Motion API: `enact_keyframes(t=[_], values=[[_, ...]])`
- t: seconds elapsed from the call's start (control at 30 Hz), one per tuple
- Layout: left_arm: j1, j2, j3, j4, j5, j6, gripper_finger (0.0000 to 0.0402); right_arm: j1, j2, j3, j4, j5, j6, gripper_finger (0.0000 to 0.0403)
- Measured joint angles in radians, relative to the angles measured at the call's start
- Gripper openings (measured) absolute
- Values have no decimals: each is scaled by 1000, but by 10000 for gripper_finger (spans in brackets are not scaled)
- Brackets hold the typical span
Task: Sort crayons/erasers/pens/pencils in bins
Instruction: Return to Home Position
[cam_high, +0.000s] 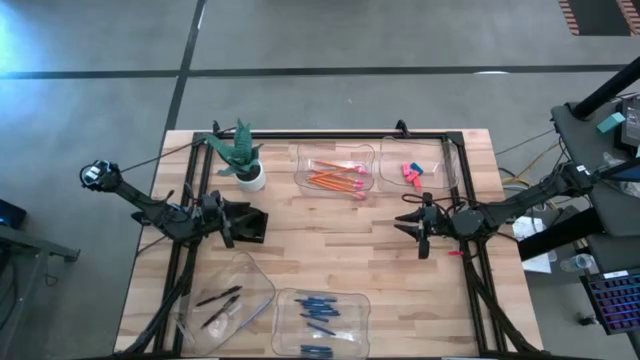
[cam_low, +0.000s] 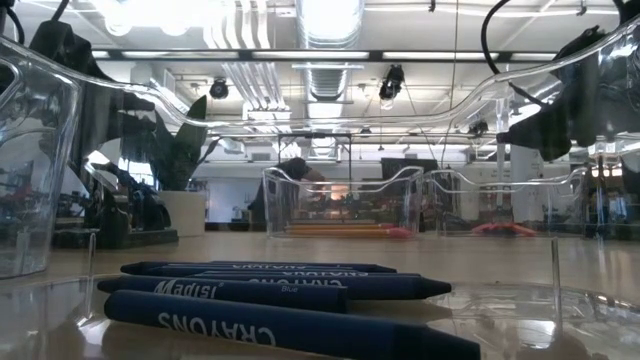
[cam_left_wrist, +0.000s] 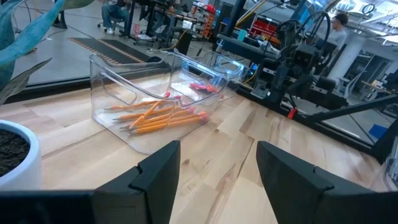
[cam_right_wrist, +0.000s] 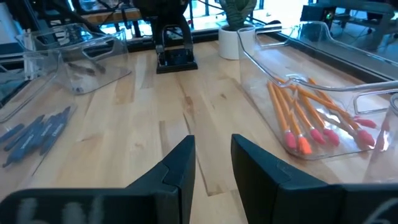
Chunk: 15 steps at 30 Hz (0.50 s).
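Note:
Four clear bins stand on the wooden table. The far middle bin (cam_high: 335, 167) holds the orange pencils (cam_left_wrist: 158, 118), and the far right bin (cam_high: 420, 162) holds the pink erasers (cam_high: 412, 174). At the near left, a bin (cam_high: 228, 300) holds the black pens (cam_high: 220, 300). The bin beside it (cam_high: 322, 322) holds the blue crayons (cam_low: 280, 295). My left gripper (cam_left_wrist: 217, 180) hovers open at the table's left, above a black stand. My right gripper (cam_right_wrist: 213, 168) hovers at the right, its fingers a narrow gap apart with nothing between them.
A potted plant (cam_high: 243, 162) stands at the far left, next to the pencil bin. A small red bit (cam_high: 455, 253) lies by the right arm. The black frame rails (cam_high: 330, 134) run along the table's far and side edges. Bare wood (cam_high: 330, 230) lies between the grippers.

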Motion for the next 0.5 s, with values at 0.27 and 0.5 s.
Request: enact_keyframes(t=[0.27, 0.5], values=[[0, -2, 0, 0, 0, -1, 198, 0, 0, 0, -5, 0, -1, 95], [0, -2, 0, 0, 1, -1, 198, 0, 0, 0, -5, 0, -1, 95]])
